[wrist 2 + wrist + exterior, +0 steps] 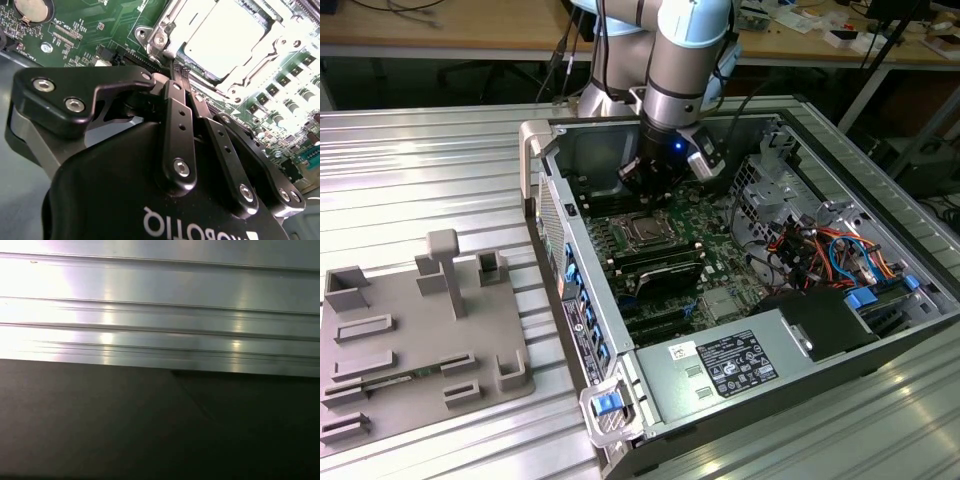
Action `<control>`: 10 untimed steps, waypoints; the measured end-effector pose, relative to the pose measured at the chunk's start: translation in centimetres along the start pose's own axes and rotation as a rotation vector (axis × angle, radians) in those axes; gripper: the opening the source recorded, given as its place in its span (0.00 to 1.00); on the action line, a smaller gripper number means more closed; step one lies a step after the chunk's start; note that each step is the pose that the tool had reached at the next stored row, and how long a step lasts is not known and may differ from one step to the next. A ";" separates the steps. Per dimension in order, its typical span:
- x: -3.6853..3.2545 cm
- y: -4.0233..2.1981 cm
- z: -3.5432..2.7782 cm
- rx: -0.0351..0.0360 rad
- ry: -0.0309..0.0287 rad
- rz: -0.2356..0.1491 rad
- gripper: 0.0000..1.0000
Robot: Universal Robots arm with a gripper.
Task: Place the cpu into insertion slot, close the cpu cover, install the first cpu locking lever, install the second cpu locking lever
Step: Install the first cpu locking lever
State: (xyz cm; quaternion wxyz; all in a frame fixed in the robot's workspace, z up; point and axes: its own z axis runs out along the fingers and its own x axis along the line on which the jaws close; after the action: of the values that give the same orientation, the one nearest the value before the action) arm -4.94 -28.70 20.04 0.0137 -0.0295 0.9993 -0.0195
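cpu: the cpu (225, 40) lies flat in the insertion slot (645, 231) on the motherboard (90, 25), silver top up, inside the open computer case (620, 330).
cpu cover: the cpu cover (250, 80) appears folded down, framing the chip.
Handling: likely light, stiff and thin, with a slick metal top and delicate contacts underneath; best taken by opposite edges, never levered.
Claw: the gripper (177, 70) has its fingers pressed together, with nothing visible between them.
Relation: fingertips sit just beside one corner of the socket rim, off the chip; whether they touch the metal I cannot tell.
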 end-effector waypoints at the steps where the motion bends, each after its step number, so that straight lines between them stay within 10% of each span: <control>1: 0.01 0.03 -0.03 0.0004 0.0005 0.000 0.11; 10: -0.05 0.06 -0.68 -0.0014 -0.0006 0.000 0.11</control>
State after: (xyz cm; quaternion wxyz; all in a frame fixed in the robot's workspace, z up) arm -4.92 -28.62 20.72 0.0140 -0.0296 0.9993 -0.0188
